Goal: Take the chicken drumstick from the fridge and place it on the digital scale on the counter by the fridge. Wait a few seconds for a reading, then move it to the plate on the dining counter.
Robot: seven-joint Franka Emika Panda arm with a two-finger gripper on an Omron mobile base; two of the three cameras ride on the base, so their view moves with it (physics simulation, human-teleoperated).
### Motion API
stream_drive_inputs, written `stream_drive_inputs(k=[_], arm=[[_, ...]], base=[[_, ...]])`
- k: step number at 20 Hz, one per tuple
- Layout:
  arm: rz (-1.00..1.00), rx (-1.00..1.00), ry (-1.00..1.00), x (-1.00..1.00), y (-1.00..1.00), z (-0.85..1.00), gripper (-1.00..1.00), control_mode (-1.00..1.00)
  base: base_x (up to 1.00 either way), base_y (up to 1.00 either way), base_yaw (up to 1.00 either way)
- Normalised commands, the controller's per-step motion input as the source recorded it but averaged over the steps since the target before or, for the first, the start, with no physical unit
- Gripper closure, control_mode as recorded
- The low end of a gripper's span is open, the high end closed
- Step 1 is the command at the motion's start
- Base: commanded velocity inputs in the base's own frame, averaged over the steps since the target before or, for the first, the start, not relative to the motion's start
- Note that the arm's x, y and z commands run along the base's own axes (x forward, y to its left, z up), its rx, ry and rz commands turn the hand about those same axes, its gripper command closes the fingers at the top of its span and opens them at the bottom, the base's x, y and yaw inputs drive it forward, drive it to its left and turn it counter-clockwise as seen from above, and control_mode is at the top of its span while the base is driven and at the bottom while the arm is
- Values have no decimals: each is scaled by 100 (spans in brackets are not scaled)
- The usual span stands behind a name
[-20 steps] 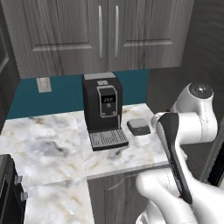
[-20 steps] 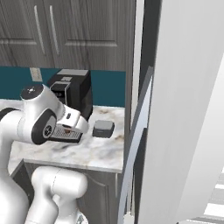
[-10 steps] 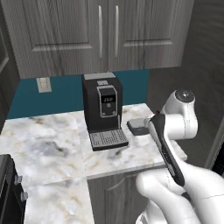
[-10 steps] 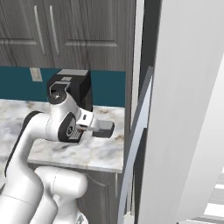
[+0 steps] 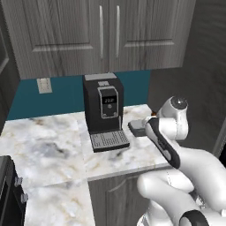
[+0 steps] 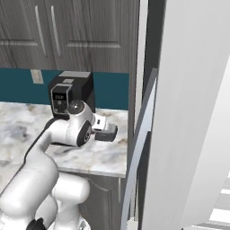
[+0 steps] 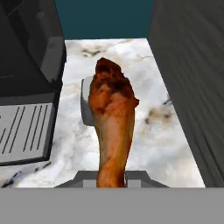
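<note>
drumstick held over counter, scale partly behind it

seen from the hand camera: chicken drumstick (image 7: 112, 131) clamped at its thin bone end between the jaws of the gripper (image 7: 111, 178), thick end pointing away from the hand; orange-brown skin, darker at the far end; jaws closed on the meat; fingertips mostly hidden by the grey band; drumstick clear of the marble, not resting on anything visible.

digital scale (image 7: 86, 105) showing as a grey rounded block just behind the left side of the drumstick, most of it covered by the meat; whether drumstick is directly above scale or only in front of it, cannot tell; same scale in left base view (image 5: 137, 128) as a dark flat block on the counter (image 5: 48, 145), partly hidden by the forearm; in right base view (image 6: 108, 134) just right of the wrist joint.

black coffee machine (image 5: 104, 110) standing on the white-grey marble, left of the scale, drip grille in front; small lit display on its face; also at left edge of hand camera (image 7: 30, 78).

teal backsplash (image 5: 62, 95) behind the machine with a pale wall outlet (image 5: 44, 85); grey wood-grain upper cabinets (image 5: 106, 31) above.

fridge (image 6: 188, 112) door standing open, filling right side of right base view, edge-on.
</note>
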Motion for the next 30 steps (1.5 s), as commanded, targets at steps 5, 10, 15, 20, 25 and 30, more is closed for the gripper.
stream_drive_inputs(k=[5,10,15,20,25,30], arm=[[0,0,0,66,-3,-3,100,-100],[1,0,1,50,-1,-25,100,-100],[4,0,3,44,0,-37,100,-100],[6,0,2,47,0,-31,100,-100],[6,0,2,41,0,-24,100,-100],[6,0,5,28,0,-28,100,-100]], base=[[0,0,0],[0,0,0],[0,0,0],[0,0,0],[0,0,0],[0,0,0]])
